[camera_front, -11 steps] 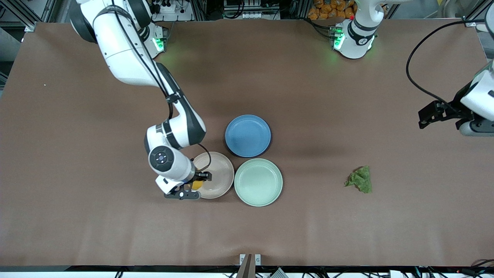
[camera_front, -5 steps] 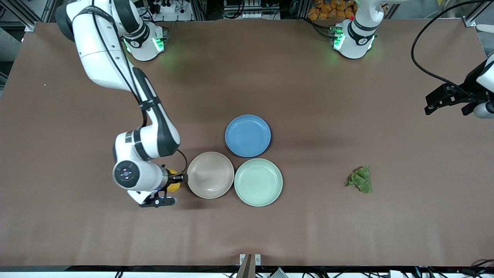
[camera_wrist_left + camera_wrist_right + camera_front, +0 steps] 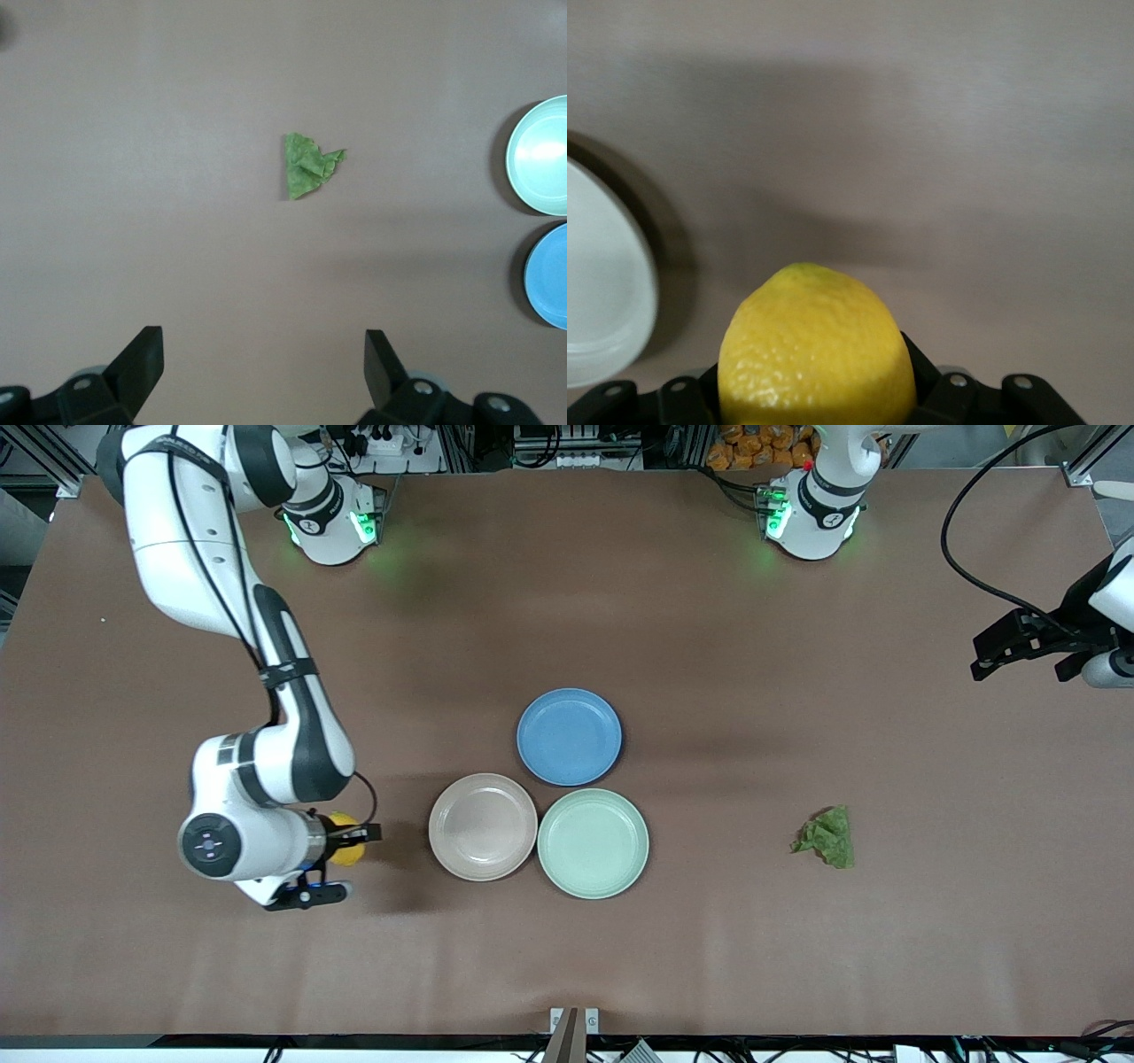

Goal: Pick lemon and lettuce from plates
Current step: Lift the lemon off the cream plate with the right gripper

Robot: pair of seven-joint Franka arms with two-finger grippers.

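Observation:
My right gripper is shut on the yellow lemon and holds it over bare table beside the beige-pink plate, toward the right arm's end. In the right wrist view the lemon fills the space between the fingers, and that plate's rim shows at the edge. The mint green plate is empty. The green lettuce lies on the table toward the left arm's end, off the plates. My left gripper is open and empty, high near the table's edge; its wrist view shows the lettuce far below its gripper.
An empty blue plate sits farther from the front camera, close to both other plates. The left wrist view also shows the mint plate and the blue plate. Brown table mat lies all round.
My right gripper has carried the lemon off the beige-pink plate toward the right arm's end. My left gripper has drawn back a little toward the table's edge.

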